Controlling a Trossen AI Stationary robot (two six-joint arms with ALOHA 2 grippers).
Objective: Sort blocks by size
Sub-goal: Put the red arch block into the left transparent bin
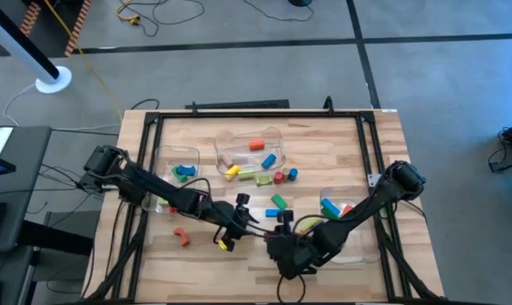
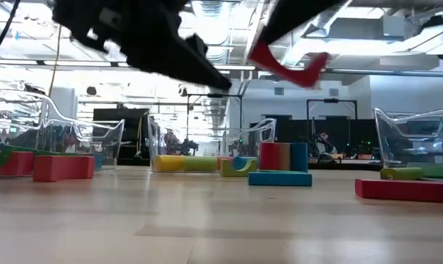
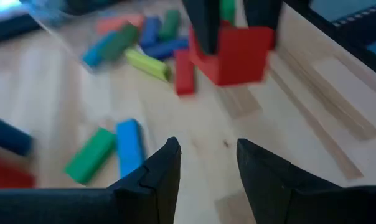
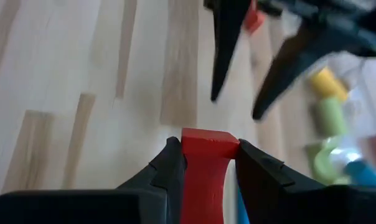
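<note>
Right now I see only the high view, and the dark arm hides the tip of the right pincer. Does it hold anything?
Observer: Yes. In the right wrist view the right pincer is shut on a red block.
Operator: Does the block rest on the table?
Observer: No. The low view shows it in the air, well above the table.
Operator: And the left pincer?
Observer: The left wrist view shows the left pincer open, with nothing between its fingers.

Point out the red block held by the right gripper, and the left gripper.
red block (image 4: 206, 144), right wrist view, its top end face between the fingers.
left gripper (image 3: 208, 163), left wrist view, gap between its open fingertips.
</note>
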